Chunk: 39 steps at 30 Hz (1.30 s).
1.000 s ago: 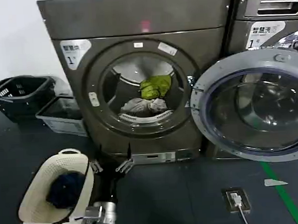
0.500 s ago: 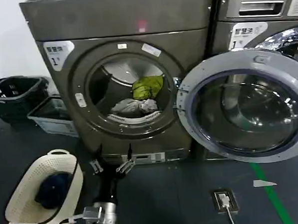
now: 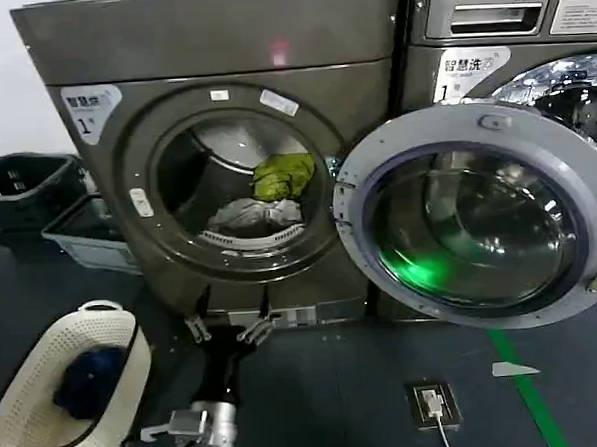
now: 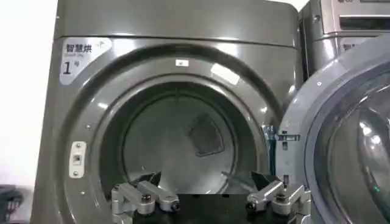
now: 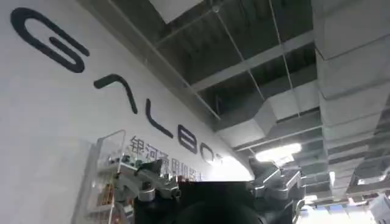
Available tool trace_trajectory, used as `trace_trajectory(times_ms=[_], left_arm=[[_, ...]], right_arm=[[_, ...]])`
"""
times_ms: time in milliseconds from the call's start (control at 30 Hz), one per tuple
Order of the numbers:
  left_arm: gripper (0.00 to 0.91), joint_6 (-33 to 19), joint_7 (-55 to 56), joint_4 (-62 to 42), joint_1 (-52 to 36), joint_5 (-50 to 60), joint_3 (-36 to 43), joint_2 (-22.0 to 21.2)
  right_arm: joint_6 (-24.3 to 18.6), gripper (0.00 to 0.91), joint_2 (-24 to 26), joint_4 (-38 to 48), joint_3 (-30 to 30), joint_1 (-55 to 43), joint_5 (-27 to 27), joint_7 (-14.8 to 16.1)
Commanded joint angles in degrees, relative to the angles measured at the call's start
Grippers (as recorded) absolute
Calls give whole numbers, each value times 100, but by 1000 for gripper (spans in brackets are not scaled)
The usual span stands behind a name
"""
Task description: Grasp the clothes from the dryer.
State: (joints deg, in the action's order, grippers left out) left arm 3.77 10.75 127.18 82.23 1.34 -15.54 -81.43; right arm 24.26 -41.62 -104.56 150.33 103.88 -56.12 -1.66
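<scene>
Head cam down at dryer (image 3: 227, 187); left wrist close, same porthole; right wrist ceilingward.

Dryer (image 3: 97, 204) door open, clothes (image 3: 267, 195) in drum: yellow-green over white-grey. Left tool (image 3: 227, 329) open, low in front. Cream basket (image 3: 18, 413) w/ dark blue cloth (image 3: 87, 382) on floor.

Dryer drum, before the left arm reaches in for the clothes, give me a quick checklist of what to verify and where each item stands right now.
1. Door of the dryer swung fully open, porthole clear: ok.
2. Clothes in the drum, yellow-green garment above the white-grey one: ok.
3. Left gripper open, empty, facing the porthole: ok.
4. Left gripper inside the drum: not ok, it sits low in front of the machine.
5. Right gripper clear of the work, pointed up toward the ceiling: ok.
6. Cream basket beside the left arm, ready to receive: ok, with a dark blue cloth inside.
</scene>
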Motion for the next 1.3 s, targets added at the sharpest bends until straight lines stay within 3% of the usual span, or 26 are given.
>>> trace_trajectory(times_ms=[33, 833, 1300], left_arm=[[907, 6, -2, -17, -15, -12, 27, 20], [907, -8, -27, 44, -14, -26, 19, 99], [907, 129, 132, -97, -250, -151, -577, 54]], right_arm=[[-51, 907, -9, -14, 3, -8, -63, -30], [-532, 907, -115, -50, -16, 66, -187, 64], [-633, 907, -105, -50, -26, 53, -178, 136]])
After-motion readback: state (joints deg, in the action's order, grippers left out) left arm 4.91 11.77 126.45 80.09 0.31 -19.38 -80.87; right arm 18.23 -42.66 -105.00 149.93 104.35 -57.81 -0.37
